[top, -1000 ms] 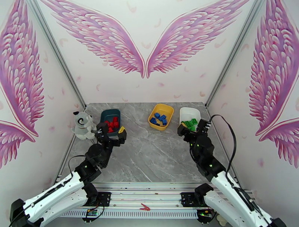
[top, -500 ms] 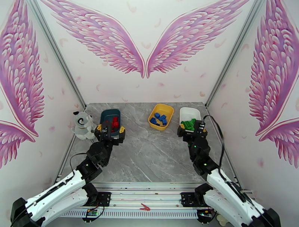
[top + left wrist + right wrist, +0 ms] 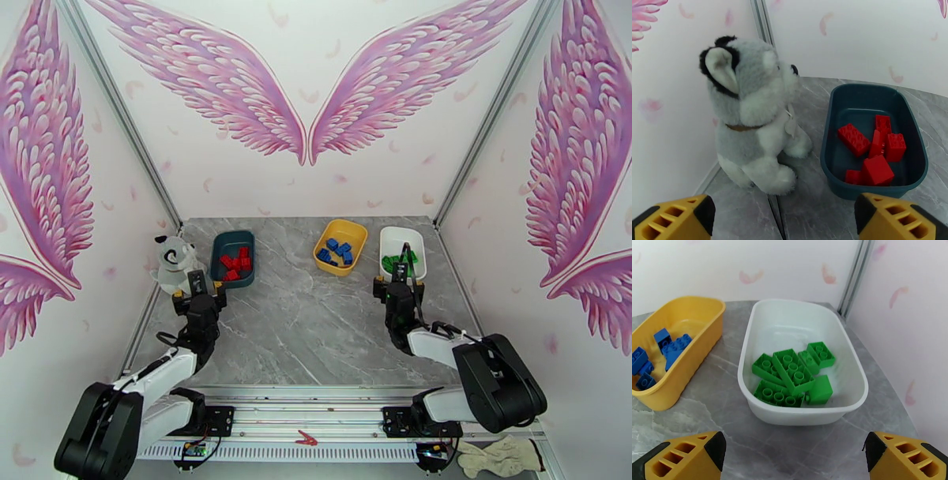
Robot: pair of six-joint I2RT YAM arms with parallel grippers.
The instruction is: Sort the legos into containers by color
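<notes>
Several red legos (image 3: 869,146) lie in the dark teal container (image 3: 865,89). Blue legos (image 3: 655,354) sit in the yellow container (image 3: 707,327), and green legos (image 3: 792,374) fill the near half of the white container (image 3: 746,342). From above, the three containers stand in a row at the far side: teal (image 3: 234,234), yellow (image 3: 359,233), white (image 3: 399,234). My left gripper (image 3: 197,284) is open and empty, short of the teal container's near end (image 3: 784,223). My right gripper (image 3: 399,274) is open and empty, just in front of the white container (image 3: 794,459).
A grey-white plush dog (image 3: 754,118) sits upright against the left wall, touching distance from the teal container (image 3: 174,264). Metal frame posts run up both back corners. The marbled tabletop (image 3: 316,331) lies between the arms and the containers.
Both arms have folded back toward their bases, drawing the grippers away from the teal and white containers. Both grippers stay open and empty.
</notes>
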